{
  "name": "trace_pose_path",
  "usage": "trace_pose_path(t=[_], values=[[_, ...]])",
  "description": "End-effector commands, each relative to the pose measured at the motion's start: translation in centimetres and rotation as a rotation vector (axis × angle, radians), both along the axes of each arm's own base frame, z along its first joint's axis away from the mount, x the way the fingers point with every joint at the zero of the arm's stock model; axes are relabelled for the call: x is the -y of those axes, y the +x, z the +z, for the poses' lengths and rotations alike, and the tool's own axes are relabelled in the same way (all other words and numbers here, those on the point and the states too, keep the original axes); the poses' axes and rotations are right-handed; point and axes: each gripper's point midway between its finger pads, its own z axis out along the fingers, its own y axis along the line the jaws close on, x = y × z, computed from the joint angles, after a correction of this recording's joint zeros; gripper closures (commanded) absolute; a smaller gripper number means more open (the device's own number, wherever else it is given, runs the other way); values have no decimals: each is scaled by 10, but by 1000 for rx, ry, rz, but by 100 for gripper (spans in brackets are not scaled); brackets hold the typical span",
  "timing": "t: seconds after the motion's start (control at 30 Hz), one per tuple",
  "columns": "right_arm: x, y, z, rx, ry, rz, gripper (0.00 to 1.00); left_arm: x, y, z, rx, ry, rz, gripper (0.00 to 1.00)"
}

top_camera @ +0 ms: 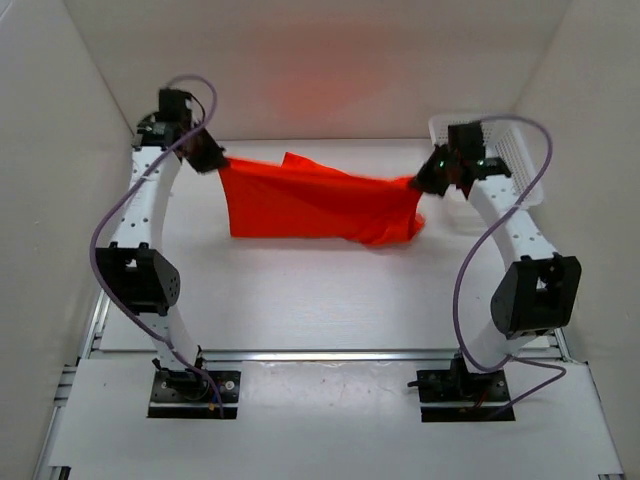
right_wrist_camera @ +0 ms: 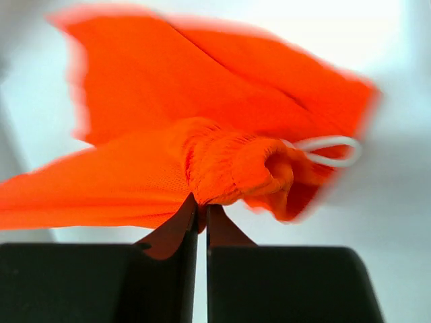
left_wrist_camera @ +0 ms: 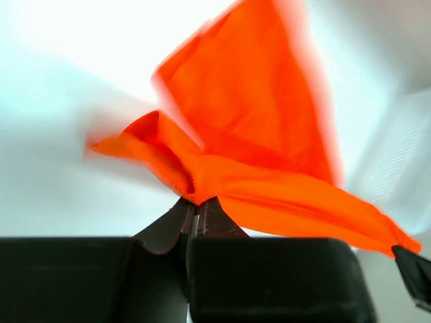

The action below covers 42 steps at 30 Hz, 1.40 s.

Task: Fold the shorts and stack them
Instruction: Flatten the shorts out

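Where the left claw point(left_wrist_camera: 196, 204) closes, it is pressed together on a bunched edge of the bright orange-red soft fabric shorts point(top_camera: 310, 205). The right claw point(right_wrist_camera: 201, 207) is likewise pinching the gathered waistband, just beside the thin white drawstring loop point(right_wrist_camera: 330, 151). Between the two claws the cloth hangs as a sagging sheet with its upper edge stretched. Its lower edge either rests on the white tabletop point(top_camera: 300, 290) or hangs just over it; I cannot tell which. The right-hand end of the shorts lies near the white perforated plastic basket point(top_camera: 515, 150), and the left-hand end is well apart from it.

Judging by the drape and creases, the shorts are light and limp, with no stiffness. They will take whatever shape the grips give them and slump wherever they are unsupported. The weave looks fine and rather smooth, so a thin pinch could slip. The thicker elastic waistband, where the right claw bites, looks like the surer hold. For a clean fold, corners or hems seem the best places to grip, with the edge between them kept taut, since slack in the middle would likely wrinkle or double over unevenly. The drawstring looks apt to snag and is best left out of the pinch.
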Motion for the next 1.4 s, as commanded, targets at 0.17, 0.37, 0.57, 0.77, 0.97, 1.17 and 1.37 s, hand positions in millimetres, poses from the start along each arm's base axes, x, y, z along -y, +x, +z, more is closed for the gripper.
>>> trace_pose_path(t=[0.17, 0.37, 0.57, 0.77, 0.97, 1.17, 1.37], values=[[8, 12, 117, 271, -54, 53, 100, -59, -18, 123, 267, 5, 96, 90], [14, -77, 44, 150, -99, 96, 100, -56, -82, 39, 113, 9, 102, 90], [1, -172, -17, 51, -40, 201, 62, -64, -170, -55, -109, 40, 158, 72], [15, -221, -57, -105, -85, 182, 11, -69, -160, -55, -113, 40, 158, 17], [26, -185, -56, -174, -152, 65, 19, -41, -107, -37, -67, 87, -11, 22], [43, -114, -42, -119, -139, -49, 49, 22, -54, -55, -128, 124, -229, 36], [45, -79, -60, -188, -106, -57, 49, 81, 14, -76, -128, 147, -339, 38]])
